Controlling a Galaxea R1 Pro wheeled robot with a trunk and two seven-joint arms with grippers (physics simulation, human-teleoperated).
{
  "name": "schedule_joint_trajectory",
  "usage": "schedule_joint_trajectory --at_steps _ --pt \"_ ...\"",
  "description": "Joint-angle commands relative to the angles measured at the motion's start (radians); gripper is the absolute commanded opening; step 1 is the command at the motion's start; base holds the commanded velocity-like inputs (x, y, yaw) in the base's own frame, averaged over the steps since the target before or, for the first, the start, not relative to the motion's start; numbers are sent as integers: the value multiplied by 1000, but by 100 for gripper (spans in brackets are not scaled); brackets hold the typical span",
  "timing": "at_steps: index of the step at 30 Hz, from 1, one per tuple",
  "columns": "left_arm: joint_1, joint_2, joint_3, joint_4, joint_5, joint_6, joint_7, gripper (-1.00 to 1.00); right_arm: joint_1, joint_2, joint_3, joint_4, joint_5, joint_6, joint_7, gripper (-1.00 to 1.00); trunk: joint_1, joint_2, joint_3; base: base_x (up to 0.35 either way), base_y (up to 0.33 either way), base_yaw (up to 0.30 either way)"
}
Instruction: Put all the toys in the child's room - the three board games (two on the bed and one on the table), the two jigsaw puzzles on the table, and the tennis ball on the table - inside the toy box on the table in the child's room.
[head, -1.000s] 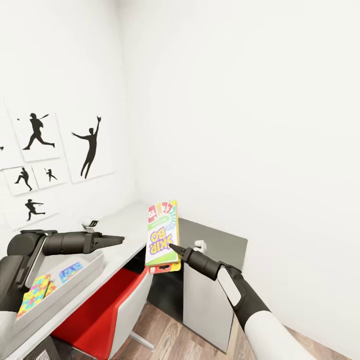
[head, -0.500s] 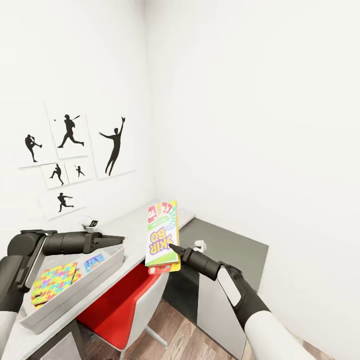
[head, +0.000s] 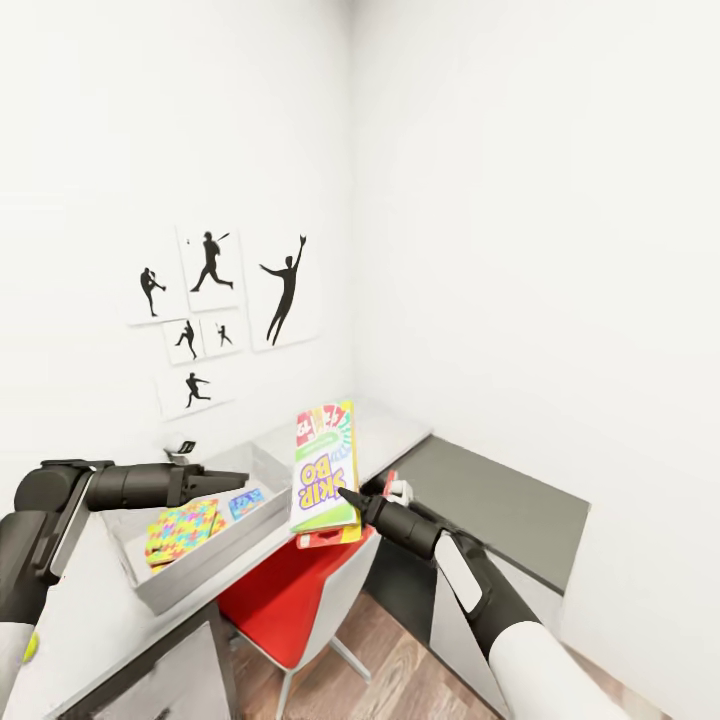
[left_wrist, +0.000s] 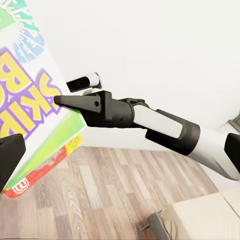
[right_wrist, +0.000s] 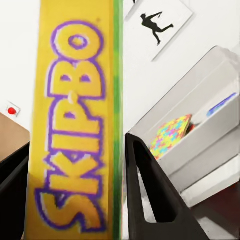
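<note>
two plain white walls (head: 520, 200) meet in a corner. six white posters (head: 285, 290) with black sports silhouettes hang on the left-hand wall. an l-shaped table (head: 500, 490) runs along both walls: a pale grey section joins a dark grey section over white panels. a red-and-white chair (head: 300, 600) stands at the table. the floor (head: 400, 680) is wood plank. lighting is even.

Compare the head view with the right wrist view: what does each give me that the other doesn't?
Head view only: the left gripper above the toy box, the red-and-white chair, the dark desk section, a tennis ball at the desk's near edge.

Right wrist view only: the Skip-Bo box's yellow side panel clamped between the right gripper's fingers.

Both: the Skip-Bo box, the toy box with a bright jigsaw puzzle inside, wall posters.
</note>
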Motion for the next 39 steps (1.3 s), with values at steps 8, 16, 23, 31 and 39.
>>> schedule_joint_trajectory --at_steps 8,16,23,31,39 --pt "0 3 3 2 0 9 -4 100 0 0 0 0 -13 9 -1 -100 0 -1 0 -147 167 255" --pt "0 17 119 23 -2 5 -4 100 0 -1 -4 0 -16 8 0 -100 0 -1 0 -13 20 249" --pt "0 19 124 30 -2 5 -4 100 0 -1 -4 0 -20 7 0 -100 0 -1 0 0 0 47" --pt "0 18 123 30 -3 5 -4 100 0 -1 -4 0 -24 6 0 -100 0 -1 0 0 0 5" --pt "0 18 123 30 -3 5 -4 100 0 0 -2 0 -15 6 0 -100 0 -1 2 0 0 226"
